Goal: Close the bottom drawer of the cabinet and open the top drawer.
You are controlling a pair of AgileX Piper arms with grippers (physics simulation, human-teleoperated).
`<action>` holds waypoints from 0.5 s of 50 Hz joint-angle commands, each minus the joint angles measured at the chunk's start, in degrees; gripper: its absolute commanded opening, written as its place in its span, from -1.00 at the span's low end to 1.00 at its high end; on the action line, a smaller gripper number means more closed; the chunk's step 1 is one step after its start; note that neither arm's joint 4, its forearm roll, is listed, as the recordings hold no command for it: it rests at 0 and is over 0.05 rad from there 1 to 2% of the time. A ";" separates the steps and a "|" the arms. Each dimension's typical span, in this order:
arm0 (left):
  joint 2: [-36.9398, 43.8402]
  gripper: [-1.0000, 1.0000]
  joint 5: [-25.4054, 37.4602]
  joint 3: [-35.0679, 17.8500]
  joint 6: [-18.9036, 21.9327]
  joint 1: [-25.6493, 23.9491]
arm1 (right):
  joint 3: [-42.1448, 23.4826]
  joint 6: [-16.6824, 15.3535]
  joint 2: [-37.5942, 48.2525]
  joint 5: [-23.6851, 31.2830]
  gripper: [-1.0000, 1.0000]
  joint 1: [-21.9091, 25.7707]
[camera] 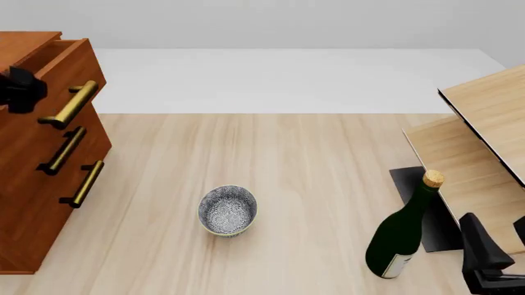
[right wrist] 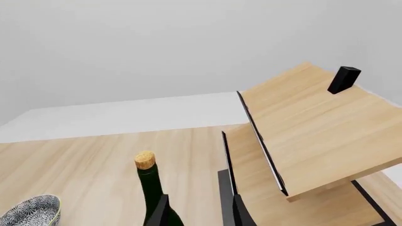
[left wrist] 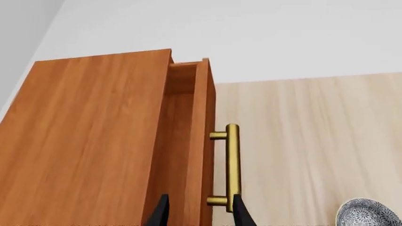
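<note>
- The bench (camera: 311,160) is pale wood.
- The cabinet (camera: 33,203) stands at its left edge.
- A patterned bowl (camera: 227,210) sits near the middle.
- A dark green corked bottle (camera: 402,233) stands upright to the right.
- A light-wood rack (camera: 484,153) stands just beside the bottle.

Three drawers (camera: 58,132), one bowl (camera: 227,210), one bottle (camera: 402,233)
</note>
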 commanded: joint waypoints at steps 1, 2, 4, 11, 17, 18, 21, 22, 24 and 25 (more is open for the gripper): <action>-0.10 1.00 -0.93 1.76 -0.79 0.24 | 0.01 0.02 -0.03 0.00 1.00 -0.03; -0.11 1.00 -0.99 1.94 -0.88 0.13 | 0.01 0.04 -0.03 0.00 1.00 -0.05; -0.12 1.00 -1.05 1.99 -0.96 0.29 | 0.01 0.02 -0.04 0.00 1.00 -0.06; -0.33 1.00 -1.50 2.95 -1.67 0.22 | 0.01 0.04 -0.05 0.02 1.00 0.00; -0.59 1.00 -1.66 3.62 -2.18 0.15 | -0.01 0.07 -0.04 0.01 1.00 -0.04; -0.73 1.00 -1.76 3.86 -2.19 0.11 | -0.01 0.07 -0.04 0.02 1.00 -0.03; -0.84 1.00 -1.92 4.32 -2.64 -0.20 | -0.03 0.06 -0.05 0.03 1.00 0.00; -0.82 1.00 -1.98 4.37 -2.81 -0.25 | -0.02 0.04 -0.04 0.02 1.00 0.01; -0.81 1.00 -2.07 4.47 -2.95 -0.35 | -0.02 0.08 -0.02 0.01 1.00 -0.01; -0.75 1.00 -2.17 4.55 -3.13 -0.23 | -0.03 0.09 -0.02 0.00 1.00 -0.01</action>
